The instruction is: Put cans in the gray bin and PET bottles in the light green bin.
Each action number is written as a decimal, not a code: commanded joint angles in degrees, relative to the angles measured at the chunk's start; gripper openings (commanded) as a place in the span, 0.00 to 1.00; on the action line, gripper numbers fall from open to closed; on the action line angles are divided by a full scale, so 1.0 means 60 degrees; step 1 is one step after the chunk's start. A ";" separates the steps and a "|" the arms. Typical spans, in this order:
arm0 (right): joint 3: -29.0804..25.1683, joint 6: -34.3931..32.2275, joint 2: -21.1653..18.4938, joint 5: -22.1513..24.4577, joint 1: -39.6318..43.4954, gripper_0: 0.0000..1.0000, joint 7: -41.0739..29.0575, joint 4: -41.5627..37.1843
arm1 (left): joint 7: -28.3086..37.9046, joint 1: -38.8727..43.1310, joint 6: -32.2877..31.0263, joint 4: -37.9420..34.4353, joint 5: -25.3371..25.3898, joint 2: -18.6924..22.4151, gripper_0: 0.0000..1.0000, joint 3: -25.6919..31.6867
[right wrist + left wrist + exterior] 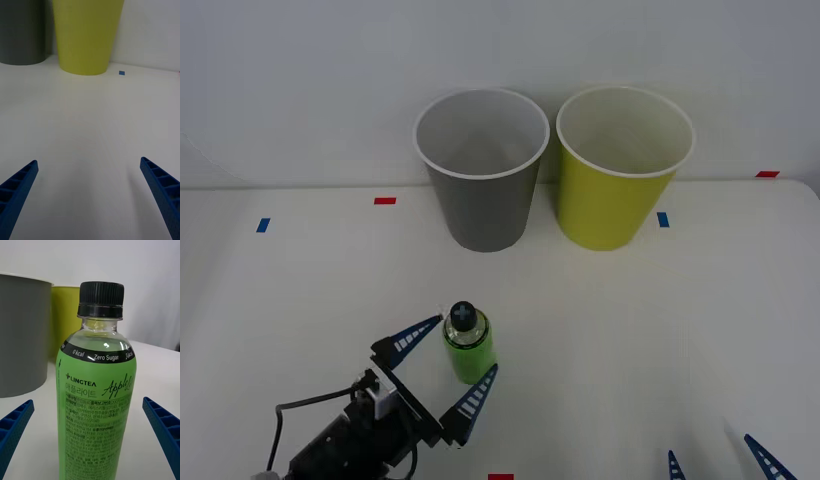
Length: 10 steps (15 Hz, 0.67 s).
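On the white table (280,300), near the robot's left front: one PET bottle (469,345), green body, black cap, upright between the spread fingers of the left gripper (452,368), no contact seen. Behind it, side by side: one gray bin (481,190), one light green bin (615,190). Right gripper (720,462) low at the near right edge, fingers apart, holding nothing

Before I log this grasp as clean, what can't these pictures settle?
- Small green clear-plastic bottle: base cut off, left wrist view.
- Tall gray bin and tall yellow-green bin: floors hidden by walls, front view.
- Open left gripper: bottle contact unclear.
- Right gripper: cut off.
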 commanded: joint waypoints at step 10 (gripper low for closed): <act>0.0000 0.0000 0.0000 -0.0001 0.0000 0.95 0.0000 0.0000 | 0.0092 -0.0867 0.0677 0.0000 -0.0003 -0.0254 1.00 -0.0195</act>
